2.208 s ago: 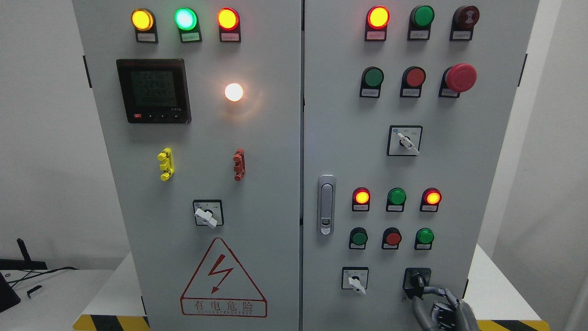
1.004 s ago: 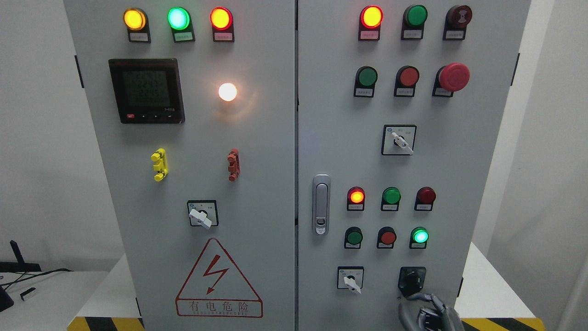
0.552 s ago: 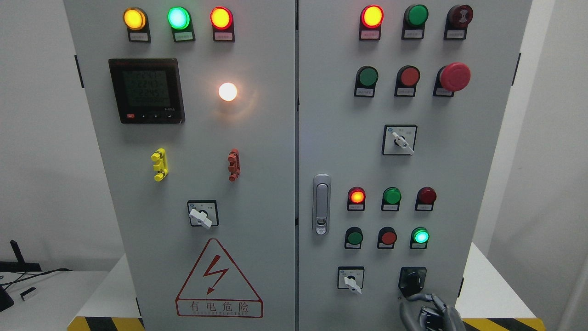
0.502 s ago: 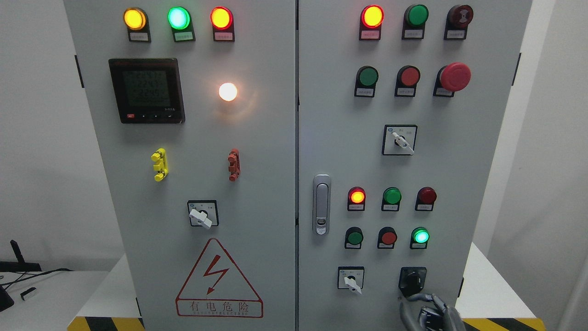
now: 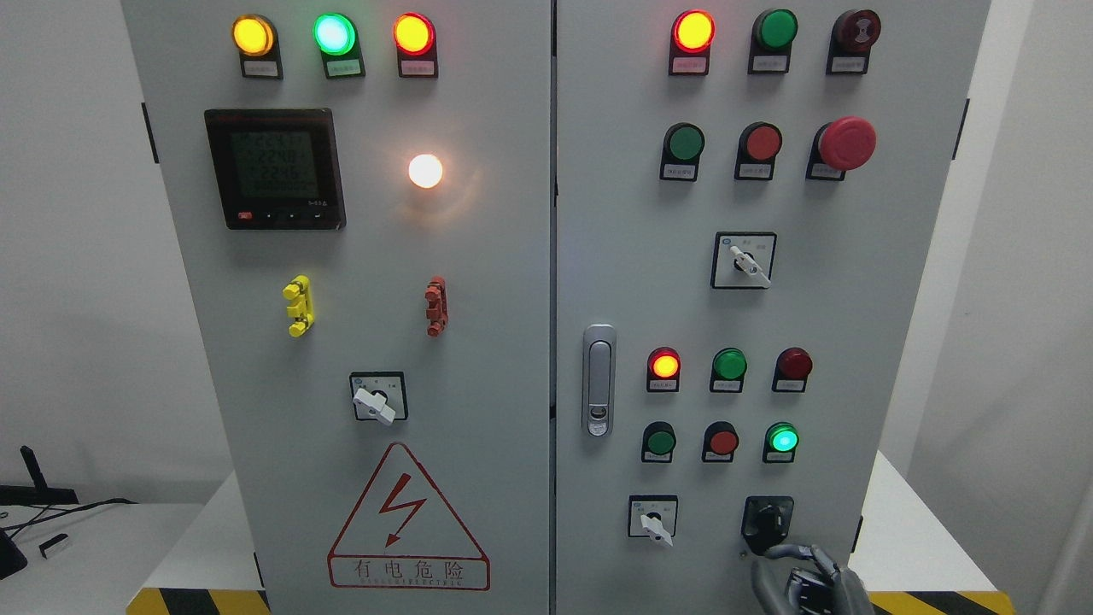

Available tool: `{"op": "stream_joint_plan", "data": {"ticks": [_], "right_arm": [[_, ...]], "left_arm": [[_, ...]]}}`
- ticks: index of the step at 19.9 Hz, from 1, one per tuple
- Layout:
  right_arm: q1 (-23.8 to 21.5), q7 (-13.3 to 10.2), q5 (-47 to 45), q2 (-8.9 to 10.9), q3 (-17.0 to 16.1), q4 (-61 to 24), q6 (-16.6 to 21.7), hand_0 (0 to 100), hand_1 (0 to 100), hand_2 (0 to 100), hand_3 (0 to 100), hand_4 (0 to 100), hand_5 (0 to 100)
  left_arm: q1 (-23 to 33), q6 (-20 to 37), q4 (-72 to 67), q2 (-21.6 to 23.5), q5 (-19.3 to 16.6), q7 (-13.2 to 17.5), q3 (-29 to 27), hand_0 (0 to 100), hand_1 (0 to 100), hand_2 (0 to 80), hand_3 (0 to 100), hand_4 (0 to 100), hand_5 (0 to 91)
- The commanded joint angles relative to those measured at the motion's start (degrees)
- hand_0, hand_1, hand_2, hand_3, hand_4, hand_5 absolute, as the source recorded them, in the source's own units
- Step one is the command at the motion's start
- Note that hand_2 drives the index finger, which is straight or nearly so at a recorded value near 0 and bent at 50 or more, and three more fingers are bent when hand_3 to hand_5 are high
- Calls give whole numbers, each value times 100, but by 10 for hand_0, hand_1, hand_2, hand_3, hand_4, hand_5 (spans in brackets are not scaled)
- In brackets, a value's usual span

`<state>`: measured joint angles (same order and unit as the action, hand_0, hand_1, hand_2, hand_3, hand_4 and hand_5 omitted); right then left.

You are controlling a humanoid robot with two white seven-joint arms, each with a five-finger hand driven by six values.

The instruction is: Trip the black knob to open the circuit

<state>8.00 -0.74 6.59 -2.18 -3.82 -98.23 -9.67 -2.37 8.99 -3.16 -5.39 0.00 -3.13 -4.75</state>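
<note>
While the black knob (image 5: 768,519) sits low on the cabinet's right door (image 5: 820,299), the right hand (image 5: 807,576) hangs just beneath it, fingers (image 5: 790,553) loosely curled, gripping nothing, one fingertip close under the knob. Above the knob a green lamp (image 5: 782,439) glows; higher up, a dark red lamp (image 5: 795,364) sits unlit. Left of the knob, a white switch (image 5: 654,521).

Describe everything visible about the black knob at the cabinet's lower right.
The black knob sits on a black square plate low on the right door, right of a white-handled switch. It looks like glossy plastic; its handle direction is hard to read. The right hand is just below it, one finger reaching toward its lower edge; contact is unclear.
</note>
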Motion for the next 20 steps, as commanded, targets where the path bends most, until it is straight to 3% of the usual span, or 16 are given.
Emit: {"op": "stream_joint_plan", "data": {"ticks": [1,10,20], "right_arm": [[-9,30,0,-10,-207,32,0,433,684,425,1000,981,917],[-36,39,-8,-10,-251,23,17,434,683,416,1000,975,915],[-79,109,-35,7,-549,14,26,439,677,415,1000,972,909]], "left_arm": [[0,-2,0,2,-176,-4,0,120,389,0,0,0,0],[0,-2,0,-6,-176,-4,0,120,389,0,0,0,0],[0,-2,0,2,-176,-4,0,120,389,0,0,0,0]]}}
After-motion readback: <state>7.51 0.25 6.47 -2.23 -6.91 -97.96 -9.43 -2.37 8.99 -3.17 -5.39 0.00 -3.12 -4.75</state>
